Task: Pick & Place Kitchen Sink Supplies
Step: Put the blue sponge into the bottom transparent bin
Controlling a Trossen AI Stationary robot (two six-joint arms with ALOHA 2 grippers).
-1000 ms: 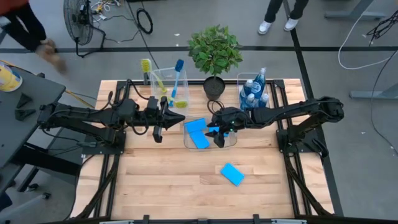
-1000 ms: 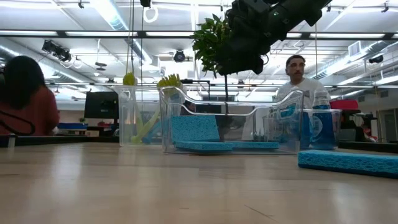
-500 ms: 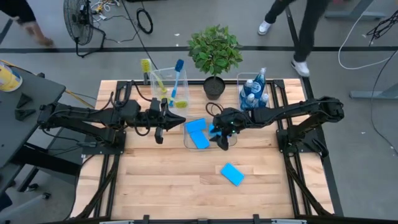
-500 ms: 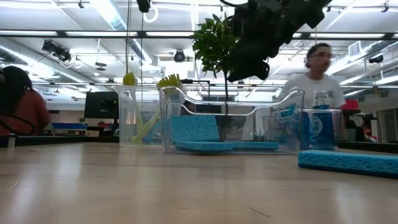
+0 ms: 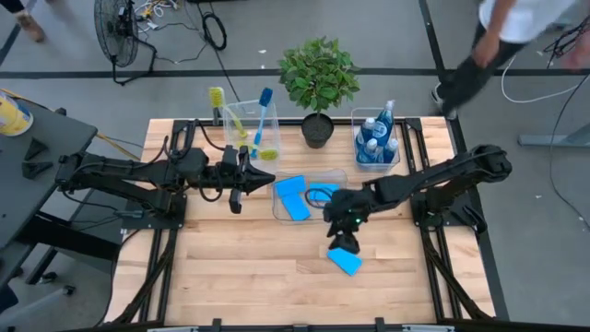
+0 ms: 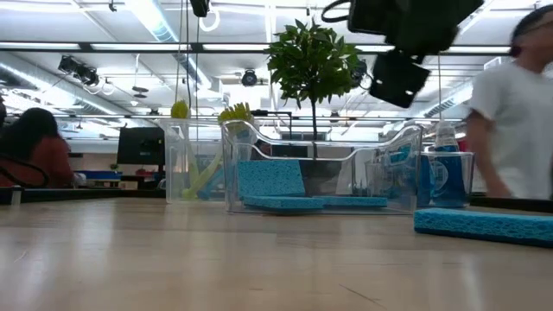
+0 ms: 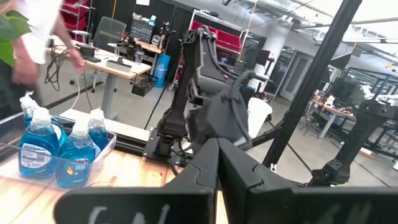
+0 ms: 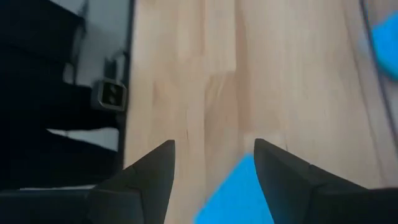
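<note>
Right end effector is hovering spread over the loose sponge lying on the surface; I'm worrying an off-centre descent shoves it away. Left end effector, pressed together, is waiting beside the sponge bin.

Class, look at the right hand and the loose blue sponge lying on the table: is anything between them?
Nothing visible. The right hand hangs open directly over the loose blue sponge; the right wrist view shows only bare table and sponge between its fingers.
</note>
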